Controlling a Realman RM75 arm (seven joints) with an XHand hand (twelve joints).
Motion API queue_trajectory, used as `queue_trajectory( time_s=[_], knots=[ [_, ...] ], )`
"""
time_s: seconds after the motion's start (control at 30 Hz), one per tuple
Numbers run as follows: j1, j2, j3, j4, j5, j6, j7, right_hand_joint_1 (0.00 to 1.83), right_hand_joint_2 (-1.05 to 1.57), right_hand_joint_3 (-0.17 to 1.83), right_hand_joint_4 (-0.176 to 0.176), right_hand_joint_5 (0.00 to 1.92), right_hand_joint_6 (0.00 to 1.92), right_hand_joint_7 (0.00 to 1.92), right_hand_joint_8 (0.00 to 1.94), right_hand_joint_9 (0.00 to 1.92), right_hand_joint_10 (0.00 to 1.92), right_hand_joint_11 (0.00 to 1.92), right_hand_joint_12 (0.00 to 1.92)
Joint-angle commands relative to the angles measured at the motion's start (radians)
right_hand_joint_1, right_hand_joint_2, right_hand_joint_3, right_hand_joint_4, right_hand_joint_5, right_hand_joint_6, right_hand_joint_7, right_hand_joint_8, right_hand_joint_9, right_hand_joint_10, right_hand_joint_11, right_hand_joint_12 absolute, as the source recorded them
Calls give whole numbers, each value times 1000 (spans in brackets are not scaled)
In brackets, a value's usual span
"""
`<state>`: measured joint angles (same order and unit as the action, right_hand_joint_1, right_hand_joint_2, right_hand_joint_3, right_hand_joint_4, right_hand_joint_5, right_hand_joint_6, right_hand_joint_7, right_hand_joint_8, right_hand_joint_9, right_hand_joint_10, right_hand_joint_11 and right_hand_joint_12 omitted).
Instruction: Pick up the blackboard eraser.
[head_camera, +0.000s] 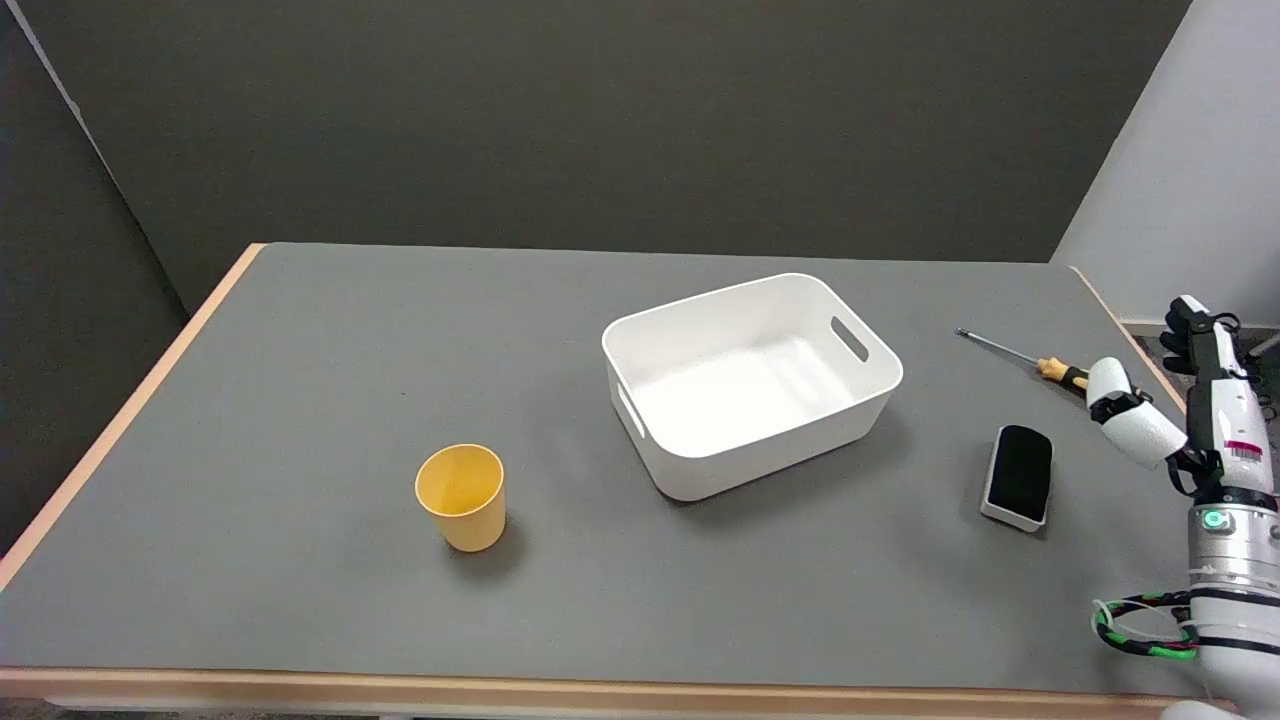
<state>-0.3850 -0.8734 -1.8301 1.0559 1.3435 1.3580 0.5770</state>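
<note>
We spotted small black-felt blackboard eraser with white plastic base (1020, 475) lower right of frame, flat on grey table (300, 420). Right hand (1180, 400) hovered beside it, fingers spread, empty. Looked light, rigid-backed; we judged long sides best.

table (300, 560): matt grey top, smooth, edged with a pale wood-look strip
bin (870, 400): smooth white plastic, soft sheen inside
cup (470, 515), left of the bin: matt yellow plastic
blackboard eraser (1020, 470), right of the bin: black felt-like pad, matt, on a white plastic base
screwdriver (1000, 347): bare metal shaft, glossy yellow-and-black handle
right hand (1175, 400): glossy white and black plastic shells
</note>
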Motion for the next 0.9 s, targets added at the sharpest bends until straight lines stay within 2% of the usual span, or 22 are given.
queue_trajectory(
  time_s=[0.03, 0.13, 0.33, 0.57, 0.73, 0.9],
  knots=[
    [52, -15, -15, 8, -9, -33, -42, 466, 705, 961, -84, 93, 352, 161, 415, 129, 766, 70, 1285],
    [62, -26, -25, 13, -10, -33, -60, 468, 705, 961, -84, 94, 353, 162, 416, 129, 766, 71, 1285],
    [52, -37, -96, 30, -12, -8, -240, 494, 694, 965, -84, 106, 362, 174, 425, 132, 768, 70, 1281],
    [19, -83, -169, 70, -53, 158, -376, 523, 688, 912, -90, 135, 370, 219, 438, 139, 798, 78, 1292],
    [18, -150, -253, 62, -70, 269, -527, 541, 699, 836, -92, 160, 368, 255, 436, 145, 835, 91, 1325],
    [14, -218, -271, 31, -73, 295, -546, 532, 695, 834, -93, 165, 372, 264, 444, 147, 839, 94, 1327]
  ],
)
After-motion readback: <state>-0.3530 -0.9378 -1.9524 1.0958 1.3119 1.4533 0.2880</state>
